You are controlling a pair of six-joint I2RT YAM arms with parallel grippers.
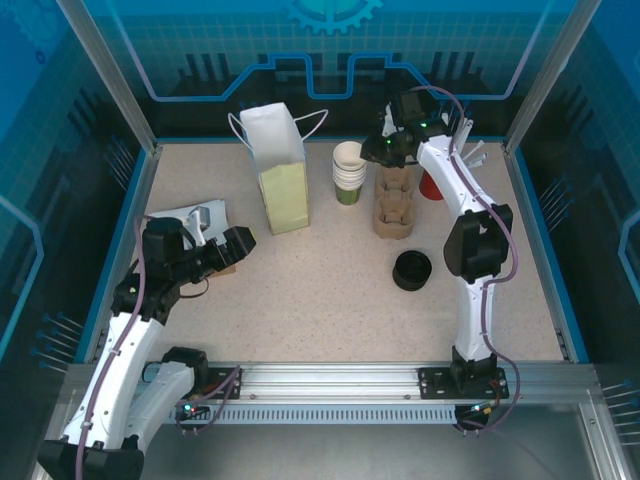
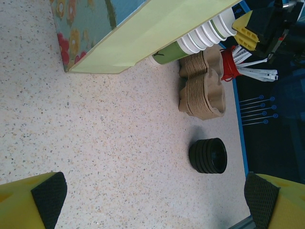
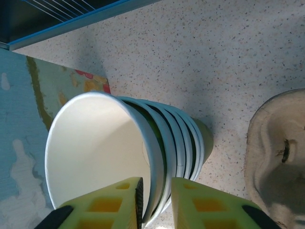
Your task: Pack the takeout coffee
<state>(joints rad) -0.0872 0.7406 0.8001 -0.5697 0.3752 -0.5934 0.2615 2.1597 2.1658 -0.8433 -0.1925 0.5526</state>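
Observation:
A lidded olive-green cup is out of view. A nested stack of lidless green-and-white cups point(image 1: 348, 172) point(image 2: 205, 36) point(image 3: 143, 152) stands right of the paper bag point(image 1: 280, 180). My right gripper point(image 1: 385, 150) point(image 3: 156, 200) is at the stack's top. One finger is inside the top cup and the other outside, pinching the rim walls. A loose stack of black lids point(image 1: 412, 270) point(image 2: 208, 155) sits mid-table. My left gripper point(image 1: 235, 245) point(image 2: 155, 200) hangs open at the left, high over the tabletop, with nothing between its fingers.
Stacked cardboard cup carriers point(image 1: 393, 205) point(image 2: 202, 90) point(image 3: 279, 157) lie just right of the cup stack. A red holder with white sticks point(image 1: 430, 185) point(image 2: 228, 67) stands right of them. The bag point(image 2: 143, 33) point(image 3: 19, 143) stands upright, close left of the cups.

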